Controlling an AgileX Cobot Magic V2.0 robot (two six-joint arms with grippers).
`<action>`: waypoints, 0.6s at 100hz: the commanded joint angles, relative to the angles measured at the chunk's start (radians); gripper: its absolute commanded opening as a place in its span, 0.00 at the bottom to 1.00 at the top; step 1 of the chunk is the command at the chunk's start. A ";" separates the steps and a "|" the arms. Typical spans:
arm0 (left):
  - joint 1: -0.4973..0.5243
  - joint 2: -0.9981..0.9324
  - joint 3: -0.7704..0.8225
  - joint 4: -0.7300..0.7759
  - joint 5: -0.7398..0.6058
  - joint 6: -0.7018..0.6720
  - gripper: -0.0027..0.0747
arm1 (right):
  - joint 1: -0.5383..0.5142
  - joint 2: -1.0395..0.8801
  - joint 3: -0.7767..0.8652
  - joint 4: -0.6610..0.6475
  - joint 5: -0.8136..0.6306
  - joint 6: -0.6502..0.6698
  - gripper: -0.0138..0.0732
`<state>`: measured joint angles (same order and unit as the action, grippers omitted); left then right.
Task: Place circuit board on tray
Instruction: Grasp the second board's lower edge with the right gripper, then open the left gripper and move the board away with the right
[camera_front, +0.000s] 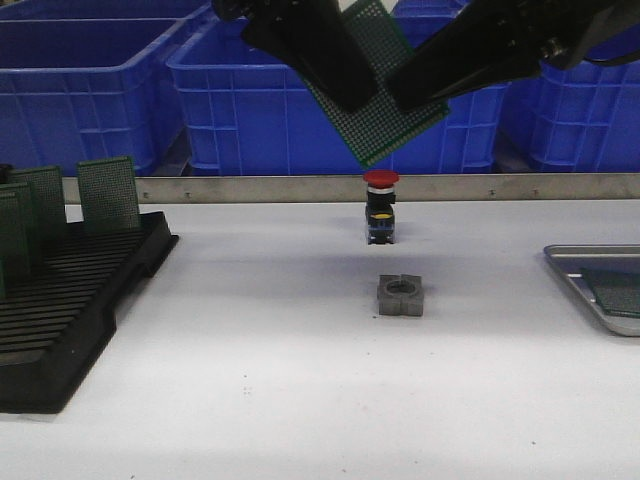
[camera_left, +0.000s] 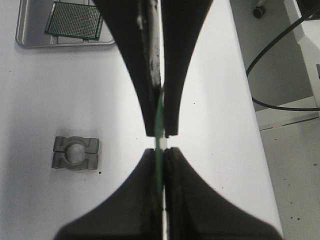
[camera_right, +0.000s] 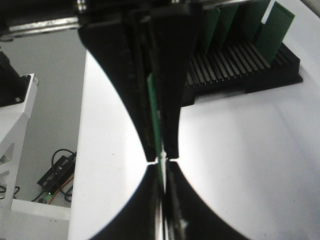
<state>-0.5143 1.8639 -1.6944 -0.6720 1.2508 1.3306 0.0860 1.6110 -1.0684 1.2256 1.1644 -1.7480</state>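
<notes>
Circuit board (camera_front: 385, 95) held in air above table (camera_front: 300, 400), tilted, pinched from both sides: left gripper (camera_left: 159, 142) clamped on one edge, right gripper (camera_right: 161, 159) clamped on opposite edge. Tray (camera_front: 580, 258) at table's right edge, well apart, second green board (camera_left: 74, 20) lying flat in it. Below: red-capped button (camera_front: 381, 205), grey metal block (camera_front: 401, 296). Black rack (camera_front: 70, 300) with upright boards on left.

- Even overhead light washed the white table (camera_front: 300, 400) bright.
- Soft shadows lay beneath objects.
- Wrist views showed dark, blurred fingers (camera_left: 135, 65) against glare.
</notes>
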 joint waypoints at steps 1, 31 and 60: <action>-0.007 -0.048 -0.026 -0.060 0.022 -0.005 0.01 | -0.002 -0.035 -0.026 0.063 0.053 0.007 0.08; -0.007 -0.048 -0.026 -0.093 0.019 -0.005 0.70 | -0.002 -0.035 -0.026 0.065 0.054 0.025 0.08; -0.007 -0.048 -0.026 -0.093 0.013 -0.005 0.87 | -0.073 -0.050 -0.089 -0.015 0.074 0.135 0.08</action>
<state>-0.5143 1.8639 -1.6944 -0.6982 1.2350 1.3261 0.0543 1.6110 -1.1013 1.1994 1.1820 -1.6726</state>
